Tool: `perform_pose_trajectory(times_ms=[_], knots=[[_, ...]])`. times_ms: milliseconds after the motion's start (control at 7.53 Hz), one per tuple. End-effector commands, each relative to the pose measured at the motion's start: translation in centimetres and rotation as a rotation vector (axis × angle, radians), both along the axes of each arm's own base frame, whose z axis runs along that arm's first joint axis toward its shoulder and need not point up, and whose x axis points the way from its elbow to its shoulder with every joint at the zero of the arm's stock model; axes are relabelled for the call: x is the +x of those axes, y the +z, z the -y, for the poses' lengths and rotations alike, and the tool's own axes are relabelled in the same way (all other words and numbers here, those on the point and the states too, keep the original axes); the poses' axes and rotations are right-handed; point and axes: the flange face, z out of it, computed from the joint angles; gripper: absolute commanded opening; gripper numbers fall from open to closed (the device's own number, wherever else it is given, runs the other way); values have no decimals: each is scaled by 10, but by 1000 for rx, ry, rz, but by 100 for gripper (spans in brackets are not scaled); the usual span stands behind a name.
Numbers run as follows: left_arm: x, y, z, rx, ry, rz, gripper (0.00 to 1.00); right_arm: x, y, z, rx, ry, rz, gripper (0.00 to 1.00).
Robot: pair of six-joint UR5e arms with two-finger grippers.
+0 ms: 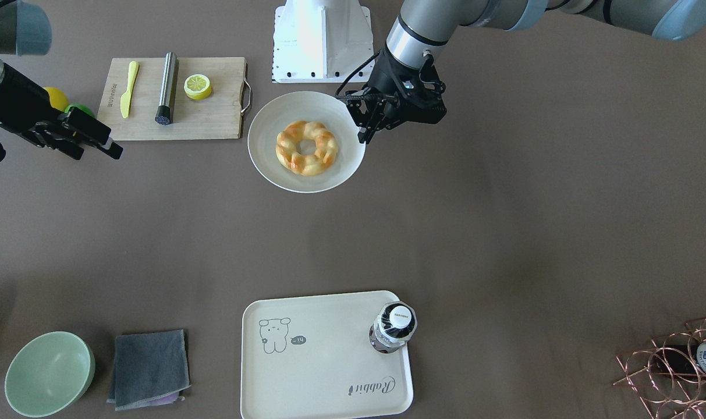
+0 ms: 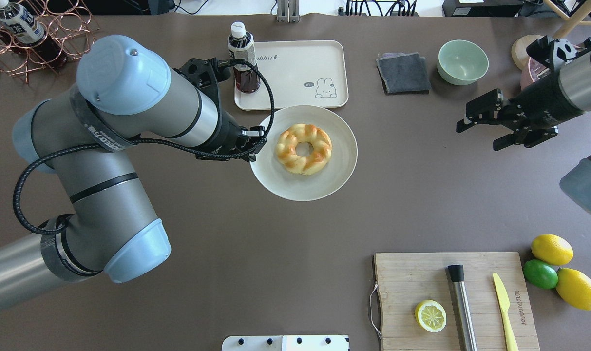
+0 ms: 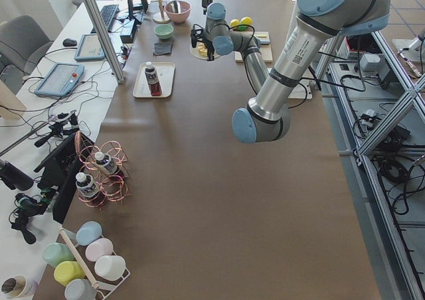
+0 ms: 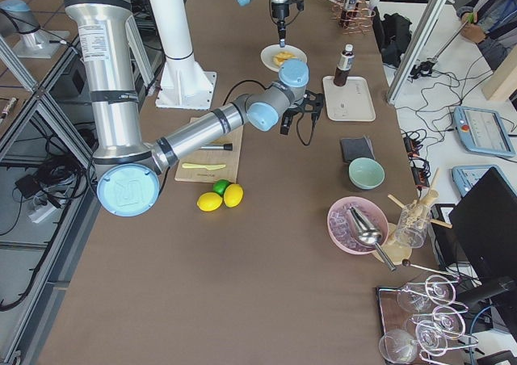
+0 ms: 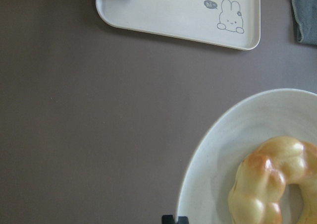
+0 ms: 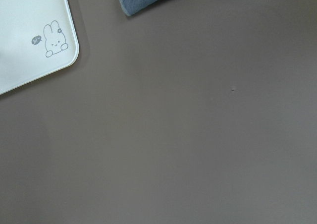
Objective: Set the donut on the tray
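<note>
The donut [image 1: 306, 148] is a braided ring, pale yellow with orange-brown patches. It lies in a round white plate [image 1: 271, 113] at mid-table and also shows in the overhead view [image 2: 303, 148] and the left wrist view [image 5: 270, 184]. The cream tray [image 1: 323, 361] with the rabbit drawing lies apart from the plate, toward the table's far side [image 2: 295, 73]. My left gripper [image 1: 362, 138] holds the plate's rim beside the donut, fingers together. My right gripper [image 2: 478, 131] is open and empty, far off to the side.
A dark drink bottle [image 1: 393, 326] stands on one corner of the tray. A wooden cutting board [image 1: 178, 125] holds a lemon half, a yellow knife and a steel rod. A grey cloth [image 1: 149, 369], a green bowl [image 1: 49, 372] and a copper rack [image 1: 678, 372] lie near the tray's side.
</note>
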Motion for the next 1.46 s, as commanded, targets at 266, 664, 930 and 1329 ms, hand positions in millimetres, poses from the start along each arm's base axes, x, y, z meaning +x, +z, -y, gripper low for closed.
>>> perform_pose_trajectory(times_ms=[266, 664, 930, 1329], knots=[[21, -35, -6, -15, -39, -9, 0, -57, -51, -33, -50, -8, 36, 99], [39, -47, -11, -10, -63, -8, 0, -77, -73, -39, -56, -2, 53, 96], [39, -47, -13, -23, -67, -7, 0, -76, -76, -40, -53, -3, 57, 96], [42, -51, -17, -36, -68, -17, 0, -83, -84, -41, -74, 1, 68, 95]])
